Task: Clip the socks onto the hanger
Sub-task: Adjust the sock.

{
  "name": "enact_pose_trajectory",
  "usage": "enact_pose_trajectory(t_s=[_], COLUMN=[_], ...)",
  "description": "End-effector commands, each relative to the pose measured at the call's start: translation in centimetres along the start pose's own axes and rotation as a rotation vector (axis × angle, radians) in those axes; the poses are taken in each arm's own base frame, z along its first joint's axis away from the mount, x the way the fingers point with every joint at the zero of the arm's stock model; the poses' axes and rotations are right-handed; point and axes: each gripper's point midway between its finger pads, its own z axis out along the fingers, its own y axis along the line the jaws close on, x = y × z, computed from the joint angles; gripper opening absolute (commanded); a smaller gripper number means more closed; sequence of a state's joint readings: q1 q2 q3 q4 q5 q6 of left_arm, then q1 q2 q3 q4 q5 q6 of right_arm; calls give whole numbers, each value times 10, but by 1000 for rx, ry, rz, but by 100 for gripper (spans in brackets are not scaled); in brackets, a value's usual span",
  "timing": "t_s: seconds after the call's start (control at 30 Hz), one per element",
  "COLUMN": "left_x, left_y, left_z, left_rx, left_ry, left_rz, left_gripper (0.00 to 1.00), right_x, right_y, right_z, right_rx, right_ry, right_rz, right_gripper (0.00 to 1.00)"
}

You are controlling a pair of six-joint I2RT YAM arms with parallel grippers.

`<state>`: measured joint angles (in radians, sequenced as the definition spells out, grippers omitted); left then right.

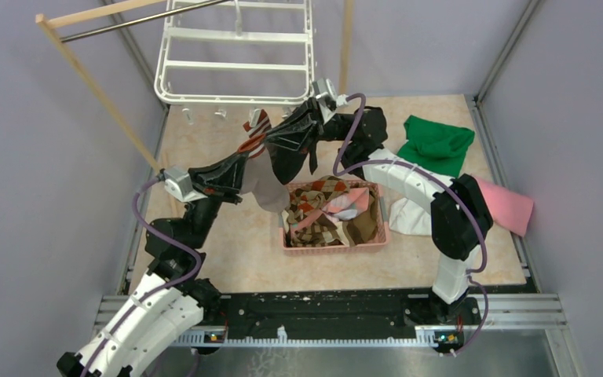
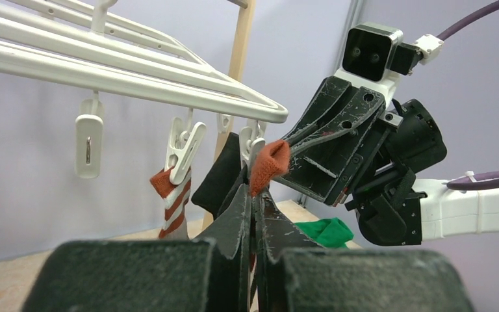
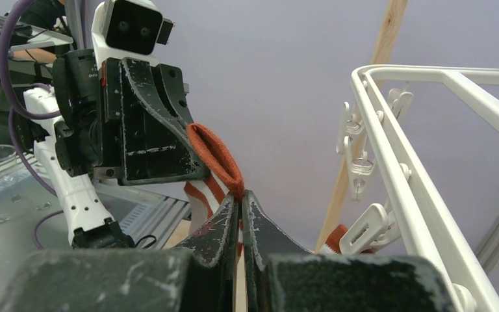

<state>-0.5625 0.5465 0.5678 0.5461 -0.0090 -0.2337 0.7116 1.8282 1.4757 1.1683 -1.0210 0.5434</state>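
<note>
Two tight pinches on one orange-cuffed sock (image 2: 271, 162), left claw (image 2: 255, 190) and right claw (image 3: 241, 199); basket (image 1: 338, 247) only overhead.

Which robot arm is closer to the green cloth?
Right. The right arm passes right beside the green cloth; the left arm is away on the other side of the pink basket.

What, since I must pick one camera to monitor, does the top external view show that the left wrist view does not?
Only top external: the pink basket of socks and the pink cloth. Both: the held sock's orange cuff, the hanger, the green cloth, the right arm's fingers.
</note>
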Motion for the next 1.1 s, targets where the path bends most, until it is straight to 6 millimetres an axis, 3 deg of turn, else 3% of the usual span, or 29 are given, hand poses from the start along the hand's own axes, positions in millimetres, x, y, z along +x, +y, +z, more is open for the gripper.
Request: enact_pose_trajectory(t_s=[0.0,0.2,0.37,0.47,0.9,1.07], left_x=[-10,-9,-10,-12,-24,-24], left_y=[2,-10,-16,-18,-20,-19], left_z=[-1,-1,3,4,2,2], left_rx=[-16,55,84,92,99,91], left_ry=[-27,-7,-12,-22,-69,-73], left_rz=[4,24,22,17,5,0], left_gripper=[4,0,0,0,0,0], right_x=[-44,-41,-41,-41,-36,-41], right_y=[16,19,24,26,26,26], right_z=[11,11,13,14,14,14], right_rx=[-46,-68,-88,-94,-92,-90], right_ry=[-62,-52,-51,-50,-45,-55], right_rz=[-94,-84,-88,-87,-69,-78], right_gripper=[0,0,19,22,24,18])
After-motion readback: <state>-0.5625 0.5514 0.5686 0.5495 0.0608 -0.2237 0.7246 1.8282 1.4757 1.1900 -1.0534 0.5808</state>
